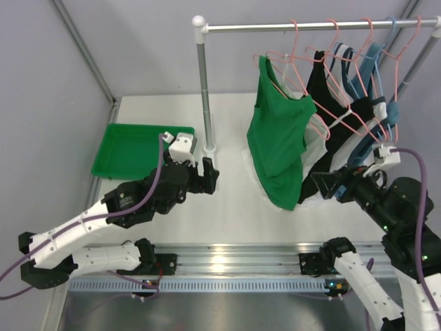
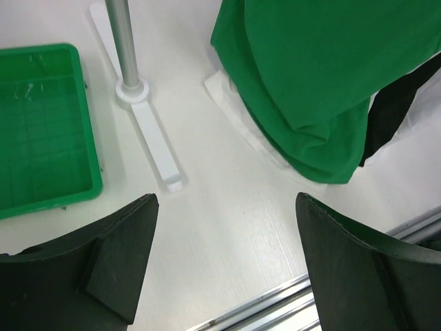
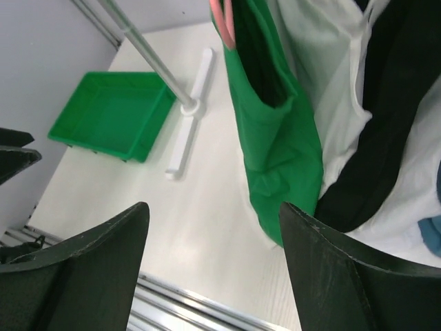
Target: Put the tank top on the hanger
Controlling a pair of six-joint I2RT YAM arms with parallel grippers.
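Left tool (image 2: 226, 207): nearest the lens in the left wrist view, with both dark fingers spread wide and only desk (image 2: 227, 227) between them. In the top view the left tool (image 1: 209, 176) hovers at 7 o'clock from the rack post (image 1: 204, 89).
Right tool (image 3: 213, 210): the jaws stand wide and hold nothing. In the top view the right tool (image 1: 329, 185) sits at 4 o'clock from the tank top (image 1: 279, 148), just beside the hanging clothes.
Tank top: it hangs on the hanger (image 1: 295, 38) from the rail (image 1: 317, 26), with its hem low over the desk.
Right wrist view: the pink hanger (image 3: 220, 21) wire runs down into the tank top (image 3: 275, 138) opening. The white top (image 3: 324, 69) and the black top (image 3: 386, 103) hang at its 3 o'clock.
Both wrist views: the white foot bar (image 2: 155, 148) of the rack shows, and the tank top (image 2: 310, 69) hem lies over white cloth.
Top view only: the blue hangers (image 1: 375, 62) show at the rail's 3 o'clock end.
Tray (image 1: 138, 148): green, at 9 o'clock on the desk. The left wrist view shows the tray (image 2: 41, 124) and its gridded floor.
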